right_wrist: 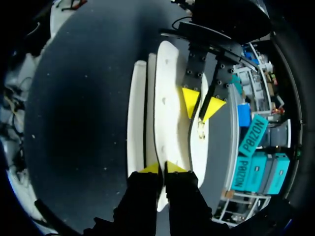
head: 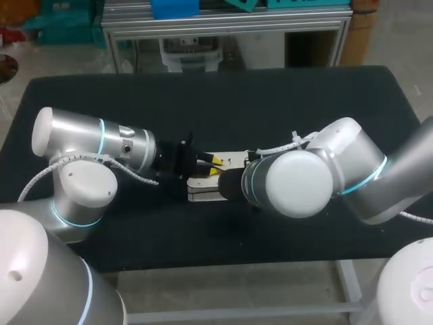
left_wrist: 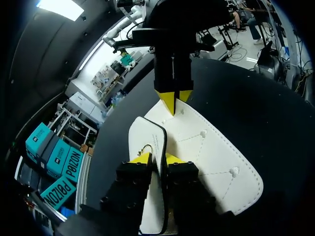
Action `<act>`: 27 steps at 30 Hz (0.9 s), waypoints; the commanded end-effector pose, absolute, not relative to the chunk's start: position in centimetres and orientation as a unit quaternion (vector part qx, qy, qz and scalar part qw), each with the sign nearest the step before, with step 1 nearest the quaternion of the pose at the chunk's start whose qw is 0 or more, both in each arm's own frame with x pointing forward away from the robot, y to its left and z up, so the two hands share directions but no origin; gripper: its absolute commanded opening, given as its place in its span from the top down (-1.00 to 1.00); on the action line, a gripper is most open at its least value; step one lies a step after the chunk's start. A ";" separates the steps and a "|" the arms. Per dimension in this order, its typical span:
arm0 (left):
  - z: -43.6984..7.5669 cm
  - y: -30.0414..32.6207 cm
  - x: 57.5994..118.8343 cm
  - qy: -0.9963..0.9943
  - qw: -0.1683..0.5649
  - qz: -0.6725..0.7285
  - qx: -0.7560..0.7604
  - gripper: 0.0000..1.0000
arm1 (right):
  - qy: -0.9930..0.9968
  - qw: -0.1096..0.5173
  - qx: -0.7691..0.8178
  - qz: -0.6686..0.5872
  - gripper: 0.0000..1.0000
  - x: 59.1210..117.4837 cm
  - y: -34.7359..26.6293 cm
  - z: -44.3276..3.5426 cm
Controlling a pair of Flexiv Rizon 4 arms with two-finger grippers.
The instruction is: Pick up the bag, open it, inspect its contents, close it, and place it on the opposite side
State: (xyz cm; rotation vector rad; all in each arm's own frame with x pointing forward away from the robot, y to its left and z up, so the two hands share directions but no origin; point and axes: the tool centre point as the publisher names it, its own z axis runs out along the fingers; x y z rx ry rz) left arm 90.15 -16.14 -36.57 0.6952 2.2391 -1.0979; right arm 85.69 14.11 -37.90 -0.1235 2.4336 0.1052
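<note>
A white stitched bag (head: 203, 192) lies in the middle of the black table (head: 284, 101), between my two grippers. Seen from the left wrist, my left gripper (left_wrist: 157, 158) is shut on the bag's raised, dark-edged flap (left_wrist: 147, 137), a yellow tip on each side. My right gripper (left_wrist: 172, 98) pinches the bag's (left_wrist: 206, 152) opposite end. From the right wrist, my right gripper (right_wrist: 162, 168) is shut on the near edge of the bag (right_wrist: 170, 98), and the left gripper (right_wrist: 201, 103) faces it. From overhead, my left gripper (head: 213, 167) shows at the bag; my right arm (head: 298, 183) hides its own fingers.
The black table extends well past the bag on every side. Both arms meet over the table's middle, the left arm (head: 101, 142) from the left and the right arm from the right.
</note>
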 end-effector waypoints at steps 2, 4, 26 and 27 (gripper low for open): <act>-35.9 -16.1 90.4 0.822 0.288 -0.419 0.256 0.04 | 0.903 0.424 -0.046 0.050 1.00 85.6 13.9 -38.3; -35.3 -16.0 90.6 0.818 0.299 -0.421 0.255 0.08 | 0.903 0.424 -0.046 0.050 1.00 85.6 13.9 -38.3; -35.9 -15.6 89.2 0.787 0.367 -0.407 0.281 1.00 | 0.903 0.424 -0.046 0.050 1.00 85.6 13.9 -38.3; -36.1 -15.5 89.0 0.786 0.371 -0.404 0.285 1.00 | 0.903 0.424 -0.046 0.050 1.00 85.6 13.9 -38.3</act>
